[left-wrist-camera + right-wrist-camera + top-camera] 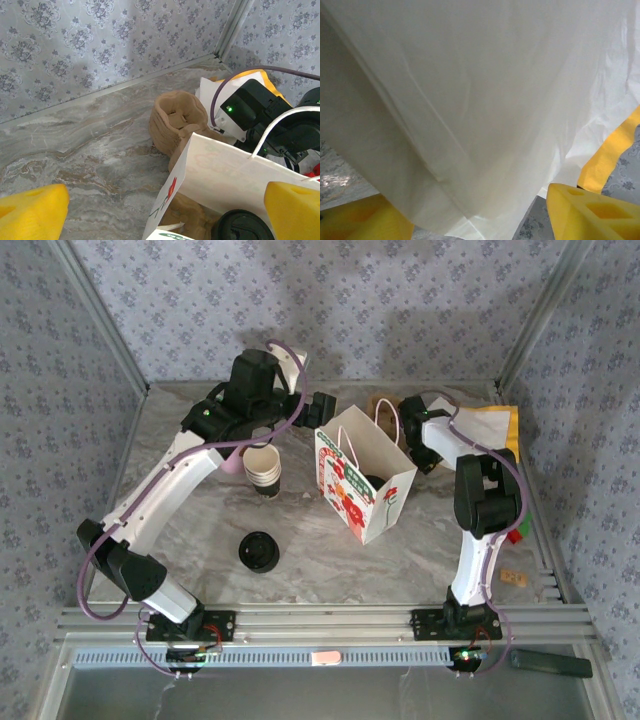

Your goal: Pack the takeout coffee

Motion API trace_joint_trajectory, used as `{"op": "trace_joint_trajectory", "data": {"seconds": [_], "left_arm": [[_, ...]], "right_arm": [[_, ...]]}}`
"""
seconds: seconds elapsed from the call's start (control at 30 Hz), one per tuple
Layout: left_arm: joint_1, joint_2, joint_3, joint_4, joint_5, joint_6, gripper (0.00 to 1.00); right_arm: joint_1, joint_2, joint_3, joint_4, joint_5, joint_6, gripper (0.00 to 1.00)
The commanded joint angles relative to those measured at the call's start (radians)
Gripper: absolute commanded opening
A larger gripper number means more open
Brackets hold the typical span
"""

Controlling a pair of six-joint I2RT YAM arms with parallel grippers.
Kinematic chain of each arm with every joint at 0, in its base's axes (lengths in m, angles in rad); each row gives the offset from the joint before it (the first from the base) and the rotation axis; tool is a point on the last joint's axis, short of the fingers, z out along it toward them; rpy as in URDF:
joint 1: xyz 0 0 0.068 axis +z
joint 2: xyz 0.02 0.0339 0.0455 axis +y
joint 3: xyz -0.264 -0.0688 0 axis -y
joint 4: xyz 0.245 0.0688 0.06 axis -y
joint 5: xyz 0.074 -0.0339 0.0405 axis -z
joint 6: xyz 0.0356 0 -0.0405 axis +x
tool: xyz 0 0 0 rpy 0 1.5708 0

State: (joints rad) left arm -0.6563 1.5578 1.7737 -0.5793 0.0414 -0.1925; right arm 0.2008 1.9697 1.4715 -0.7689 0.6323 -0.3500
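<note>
My left claw (165,205) hangs wide apart above the floral paper bag (352,502). The takeout coffee (242,226) stands inside it, lid up. I judge it light, thin-walled and crushable, so I'd grip gently below the lid. My right claw (477,215) is apart, white paper (470,100) between its fingers

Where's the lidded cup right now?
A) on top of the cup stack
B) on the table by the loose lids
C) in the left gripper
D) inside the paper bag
D: the cup sits down inside the bag, its black lid visible through the open top.
</note>
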Motion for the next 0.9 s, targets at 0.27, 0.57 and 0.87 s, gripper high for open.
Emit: {"op": "trace_joint_trajectory", "data": {"seconds": [0.27,0.57,0.87], "left_arm": [[0.003,-0.005,0.032,0.014,0.024,0.003,1.00],[0.003,-0.011,0.026,0.013,0.024,0.005,1.00],[0.003,-0.013,0.027,0.016,0.028,0.001,1.00]], "right_arm": [[0.008,-0.041,-0.010,0.023,0.010,0.031,0.50],[0.006,-0.045,0.014,-0.003,0.003,0.059,0.27],[0.007,-0.076,0.045,-0.036,-0.004,0.073,0.10]]}}
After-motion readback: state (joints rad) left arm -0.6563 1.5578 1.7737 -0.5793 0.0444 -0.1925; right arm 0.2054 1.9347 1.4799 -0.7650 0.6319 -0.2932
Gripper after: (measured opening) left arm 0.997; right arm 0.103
